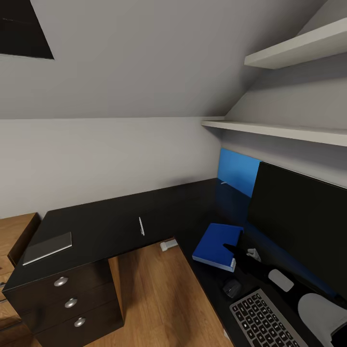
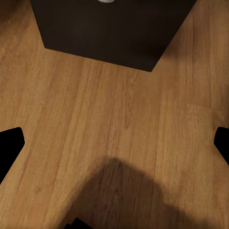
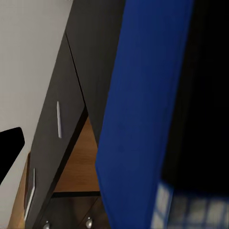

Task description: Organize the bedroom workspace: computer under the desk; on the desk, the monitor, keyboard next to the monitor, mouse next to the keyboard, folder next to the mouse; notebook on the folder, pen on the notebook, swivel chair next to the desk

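The black desk [image 1: 111, 221] runs in an L around the corner. On its right wing lies the blue folder [image 1: 217, 245], flat in front of the monitor [image 1: 301, 219]. My right gripper [image 1: 239, 251] hovers at the folder's near corner, open. In the right wrist view the folder [image 3: 143, 109] is very close, with one black fingertip [image 3: 10, 145] at the edge. The mouse [image 1: 232, 287] and the keyboard [image 1: 267, 320] lie nearer to me. On the left wing are the grey notebook [image 1: 46, 247] and the white pen [image 1: 141, 225]. My left gripper [image 2: 114, 143] hangs open over the wood floor.
Dark drawers with silver knobs [image 1: 71, 302] stand under the desk's left end, and a light wood cabinet [image 1: 14, 231] lies beyond. Two white shelves [image 1: 284, 130] jut out above the monitor. A blue back panel [image 1: 237, 169] lines the corner. A white foot [image 1: 168, 245] rests on the floor.
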{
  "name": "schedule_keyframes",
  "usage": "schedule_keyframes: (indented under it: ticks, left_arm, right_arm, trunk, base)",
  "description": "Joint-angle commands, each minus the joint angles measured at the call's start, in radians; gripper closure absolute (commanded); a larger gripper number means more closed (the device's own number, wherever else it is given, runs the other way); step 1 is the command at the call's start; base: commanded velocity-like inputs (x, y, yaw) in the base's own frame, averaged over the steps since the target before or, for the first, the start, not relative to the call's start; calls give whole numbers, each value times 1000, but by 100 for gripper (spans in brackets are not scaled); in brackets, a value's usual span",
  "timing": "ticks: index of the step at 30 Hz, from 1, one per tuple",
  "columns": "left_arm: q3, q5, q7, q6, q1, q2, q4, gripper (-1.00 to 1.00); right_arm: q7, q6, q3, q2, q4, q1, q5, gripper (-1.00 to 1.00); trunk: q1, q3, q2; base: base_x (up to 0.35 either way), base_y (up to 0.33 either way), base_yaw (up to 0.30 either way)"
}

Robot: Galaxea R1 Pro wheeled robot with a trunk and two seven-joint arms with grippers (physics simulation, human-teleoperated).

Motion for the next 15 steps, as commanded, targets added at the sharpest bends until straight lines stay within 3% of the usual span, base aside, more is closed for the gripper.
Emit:
schedule_keyframes:
  ticks: [1,15]
  left_arm:
    - [-6,11,-4,-3,0,1,0,-100]
    - [-6,12,-4,-3,-1,0,2,-100]
  right_arm:
    - [2,5,5,-1,0,-1,-9,-100]
    - [2,2,5,-9,0,-1,-9,-100]
  trunk:
    - [0,-1,-1]
    - [0,-1,-1]
  base:
    - [0,0,0]
    - [0,0,0]
